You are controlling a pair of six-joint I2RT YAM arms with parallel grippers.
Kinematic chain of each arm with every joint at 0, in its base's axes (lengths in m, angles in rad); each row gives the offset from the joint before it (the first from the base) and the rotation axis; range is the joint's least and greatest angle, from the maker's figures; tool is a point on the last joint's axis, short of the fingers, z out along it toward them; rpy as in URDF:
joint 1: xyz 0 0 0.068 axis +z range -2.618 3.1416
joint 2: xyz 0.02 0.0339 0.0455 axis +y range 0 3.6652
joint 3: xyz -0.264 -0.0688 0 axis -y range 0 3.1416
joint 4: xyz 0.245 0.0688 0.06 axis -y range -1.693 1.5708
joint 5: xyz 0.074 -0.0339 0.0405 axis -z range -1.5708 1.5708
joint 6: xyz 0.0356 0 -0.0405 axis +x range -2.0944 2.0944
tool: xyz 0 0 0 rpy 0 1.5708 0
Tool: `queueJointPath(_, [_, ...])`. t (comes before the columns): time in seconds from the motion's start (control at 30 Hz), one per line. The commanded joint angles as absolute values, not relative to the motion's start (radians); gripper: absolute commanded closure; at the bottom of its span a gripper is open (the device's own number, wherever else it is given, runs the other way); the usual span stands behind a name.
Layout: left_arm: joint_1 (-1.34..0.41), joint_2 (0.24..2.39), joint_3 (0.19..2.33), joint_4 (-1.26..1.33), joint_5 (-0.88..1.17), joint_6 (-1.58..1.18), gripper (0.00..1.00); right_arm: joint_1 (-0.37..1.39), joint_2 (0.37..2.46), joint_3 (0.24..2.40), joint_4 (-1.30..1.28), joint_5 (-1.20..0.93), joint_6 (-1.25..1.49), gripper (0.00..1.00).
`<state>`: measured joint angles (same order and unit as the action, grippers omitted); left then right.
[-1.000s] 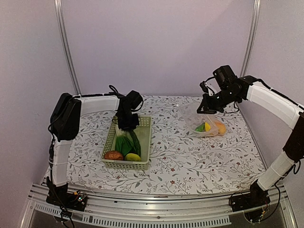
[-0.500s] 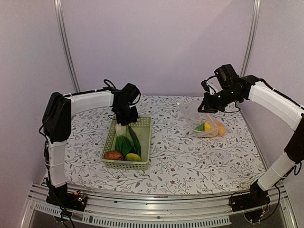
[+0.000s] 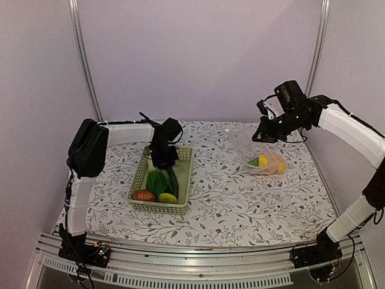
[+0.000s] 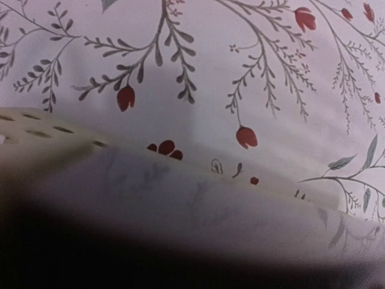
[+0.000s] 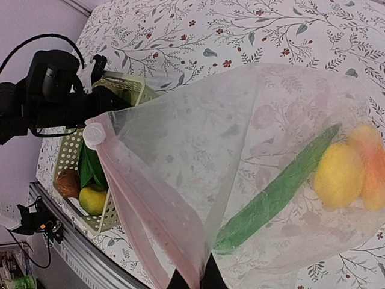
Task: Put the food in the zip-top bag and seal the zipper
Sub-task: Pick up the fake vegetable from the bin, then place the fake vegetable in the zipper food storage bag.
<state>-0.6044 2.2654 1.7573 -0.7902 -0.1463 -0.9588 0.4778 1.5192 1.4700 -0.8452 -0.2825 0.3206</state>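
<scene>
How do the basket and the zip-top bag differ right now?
The basket is pale green lattice; the zip-top bag is clear film, pinched at its mouth by the right gripper. The basket holds bok choy, a reddish-brown piece and a yellow-green fruit; the zip-top bag holds a yellow fruit, an orange fruit and a long green piece. Both hold toy food.

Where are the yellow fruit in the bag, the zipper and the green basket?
yellow fruit (image 5: 340, 176), right wrist view, middle of its skin.
zipper (image 5: 133, 211), right wrist view, midway along the pinkish strip.
basket (image 3: 157, 208), top view, its near wall.
</scene>
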Motion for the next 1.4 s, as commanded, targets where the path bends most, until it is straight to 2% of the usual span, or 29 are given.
queueJointPath(0.0, [-0.597, 2.227, 1.757, -0.792, -0.155, -0.979, 0.85, 0.483, 1.481, 1.450, -0.857, -0.268, 0.320, 1.00])
queueJointPath(0.2, [-0.608, 2.013, 1.649, -0.661, -0.135, -0.989, 0.95, 0.483, 1.472, 1.471, -0.877, -0.255, 0.328, 0.99])
queueJointPath(0.47, [-0.657, 1.774, 1.575, -0.405, -0.156, -0.893, 0.98, 0.492, 1.486, 1.494, -0.900, -0.261, 0.335, 1.00])
queueJointPath(0.67, [-0.724, 1.636, 1.542, -0.078, -0.148, -0.743, 1.00, 0.538, 1.533, 1.579, -0.920, -0.267, 0.359, 1.00])
queueJointPath(0.77, [-0.771, 1.611, 1.567, 0.090, -0.123, -0.655, 1.00, 0.569, 1.569, 1.639, -0.934, -0.276, 0.373, 1.00])
queueJointPath(0.97, [-0.877, 1.623, 1.636, 0.265, -0.081, -0.510, 1.00, 0.625, 1.635, 1.757, -0.958, -0.305, 0.403, 1.00])
queueJointPath(1.37, [-0.957, 1.731, 1.624, 0.395, -0.133, -0.363, 1.00, 0.657, 1.688, 1.850, -0.935, -0.401, 0.467, 1.00])
